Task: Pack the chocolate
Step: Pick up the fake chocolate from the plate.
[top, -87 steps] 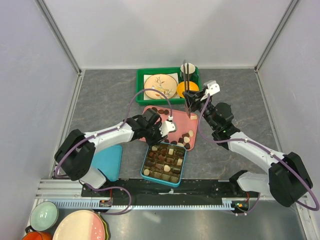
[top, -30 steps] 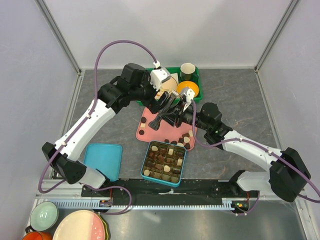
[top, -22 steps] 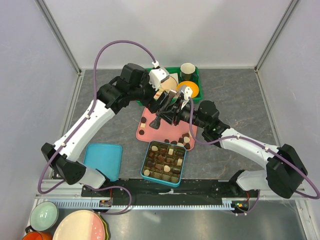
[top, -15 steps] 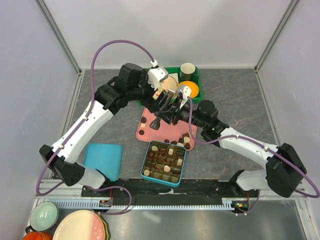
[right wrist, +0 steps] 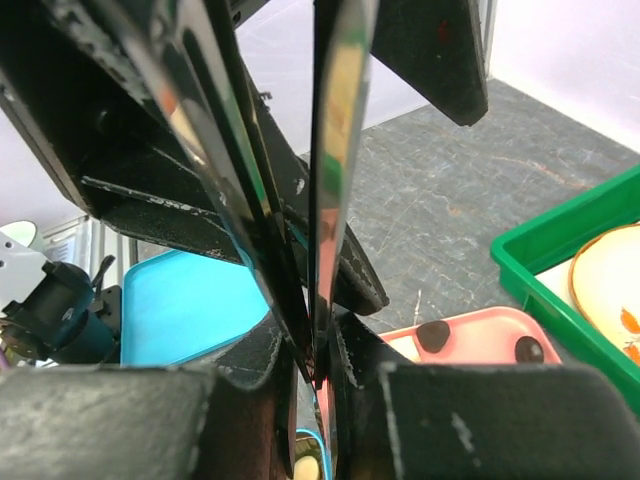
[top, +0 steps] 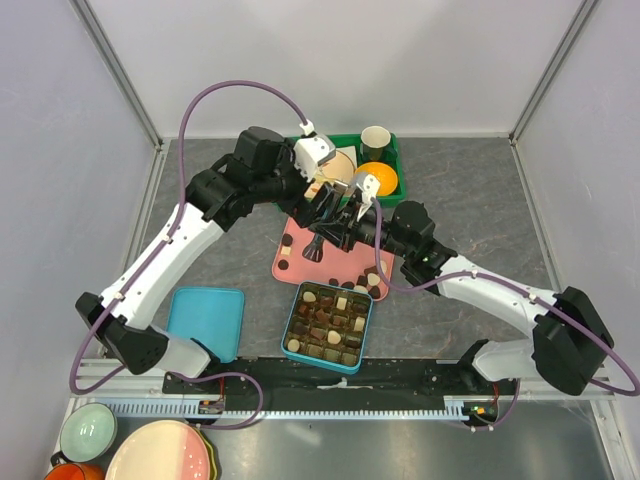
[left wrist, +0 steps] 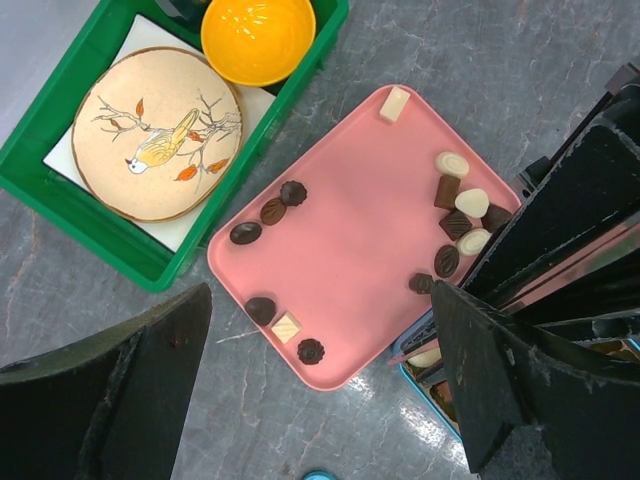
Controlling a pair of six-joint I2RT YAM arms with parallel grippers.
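Small dark, brown and cream chocolate pieces (left wrist: pixel 455 200) lie scattered on a pink tray (left wrist: pixel 350 260), also seen from above (top: pixel 298 266). More fill a teal box (top: pixel 369 322) in front of it. My right gripper (top: pixel 342 228) hovers over the tray, shut on metal tongs (right wrist: pixel 335 150) whose blades run between its fingers (right wrist: pixel 365 390). The tongs' end (top: pixel 316 246) points down-left over the tray. My left gripper (left wrist: pixel 310 395) hangs high above the tray's far edge, wide open with nothing in it. From above, the left gripper (top: pixel 325 198) overlaps the right one.
A green bin (left wrist: pixel 60 195) behind the tray holds a patterned plate (left wrist: pixel 160 135), an orange bowl (left wrist: pixel 258 35) and a cup (top: pixel 375 137). A teal lid (top: pixel 208 320) lies left of the box. Bowls and plates (top: pixel 160 452) sit at the near-left edge.
My right gripper has slid a little left over the tray with the tongs and squeezed them tighter. The left arm has risen far up and opened wide.
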